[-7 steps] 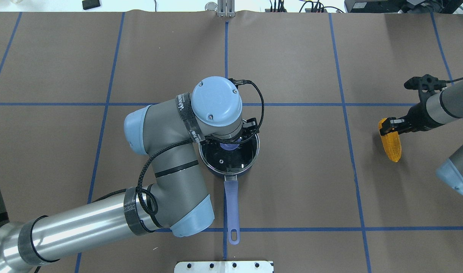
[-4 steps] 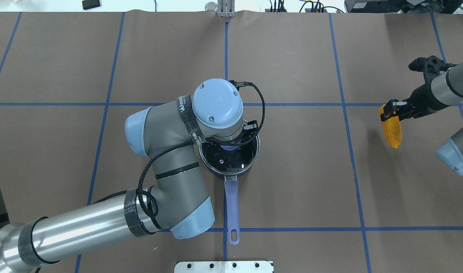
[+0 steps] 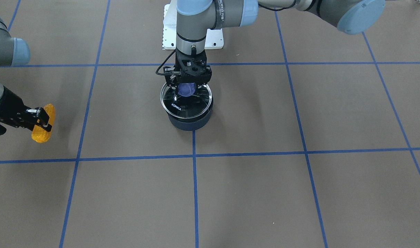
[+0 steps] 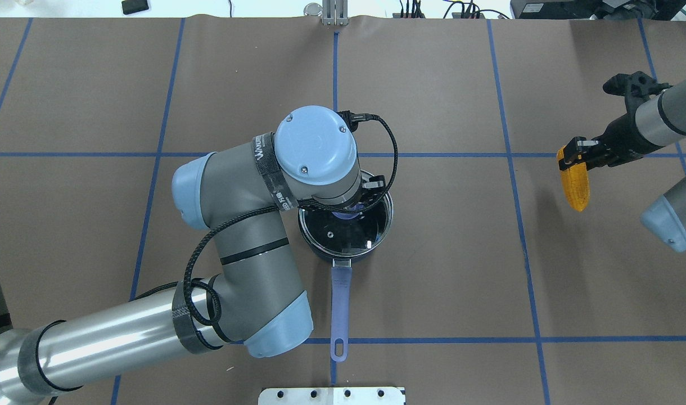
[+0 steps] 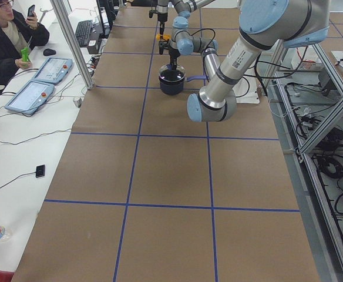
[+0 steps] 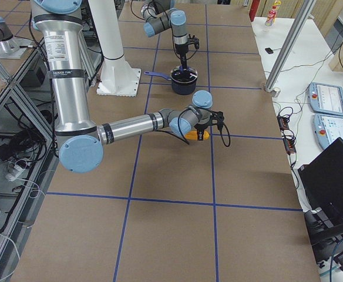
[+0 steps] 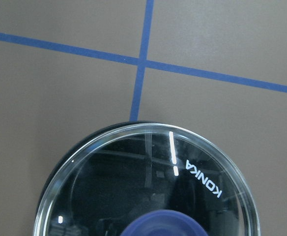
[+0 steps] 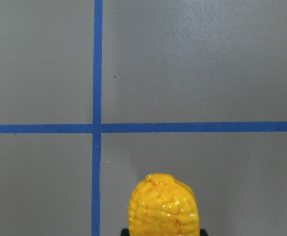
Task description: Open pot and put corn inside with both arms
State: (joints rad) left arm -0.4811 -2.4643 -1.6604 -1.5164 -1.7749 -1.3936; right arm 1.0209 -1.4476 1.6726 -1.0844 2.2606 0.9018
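Note:
The dark navy pot (image 3: 191, 124) stands mid-table, its purple-blue handle (image 4: 341, 304) pointing toward the robot. My left gripper (image 3: 187, 86) is shut on the purple knob (image 3: 186, 90) of the glass KONKA lid (image 3: 182, 106), which it holds slightly above the pot and a little off-centre. The lid (image 7: 148, 187) fills the bottom of the left wrist view. My right gripper (image 4: 573, 154) is shut on one end of the yellow-orange corn (image 4: 574, 185) and holds it in the air, far to the pot's right. The corn (image 8: 164, 206) also shows in the right wrist view.
The left arm's elbow (image 4: 253, 236) hangs over the table just left of the pot. A white base plate (image 4: 332, 395) lies at the robot's edge. Blue tape lines cross the brown table. An operator (image 5: 7, 35) sits at a side table.
The left gripper has risen a little with the lid, which has shifted slightly right over the pot. The right gripper has lifted the corn and carried it farther from the robot.

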